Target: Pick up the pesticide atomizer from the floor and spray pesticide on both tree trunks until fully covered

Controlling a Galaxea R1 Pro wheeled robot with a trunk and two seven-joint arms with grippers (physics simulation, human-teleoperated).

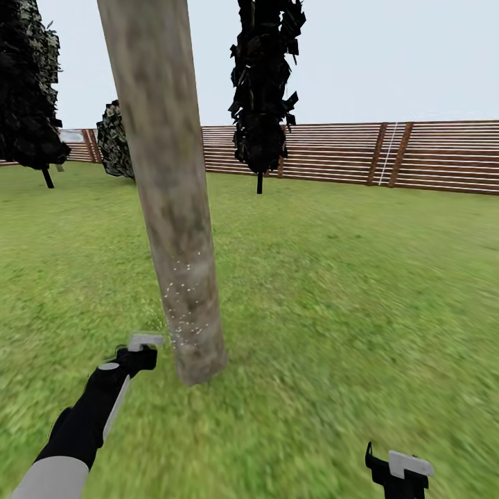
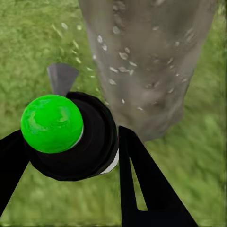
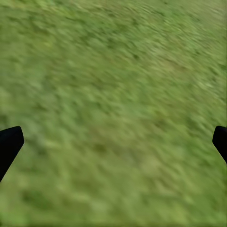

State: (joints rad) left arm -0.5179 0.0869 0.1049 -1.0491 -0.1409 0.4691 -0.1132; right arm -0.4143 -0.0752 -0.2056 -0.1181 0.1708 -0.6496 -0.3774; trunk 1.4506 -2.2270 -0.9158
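Left gripper [image 2: 71,156] is clamped on the pesticide atomizer [image 2: 71,137]: black round body with a glossy green ball cap and a grey fan-shaped nozzle at the front. Black fingers [image 2: 146,189] sit either side of the body, below the cap.

Straight ahead of the nozzle, near but not touching: thick grey-brown mottled tree trunk [image 1: 173,208], smooth, branchless, far wider than the gripper. White pesticide specks [image 1: 186,305] dot its lower part, thinning out higher up; the upper trunk looks bare. My read: coverage partial, spraying needs to work upward.

Handling, judged: atomizer looks rigid, light, smooth plastic. The round body could rotate in the grip, so hold at the widest band, not on the cap.

Right gripper [image 1: 398,475] hangs low with fingers spread wide, holding nothing, green lawn [image 3: 113,109] beneath it.

Beyond the trunk: brown slatted wooden fence [image 1: 430,156] and thin-stemmed dark trees [image 1: 263,90].
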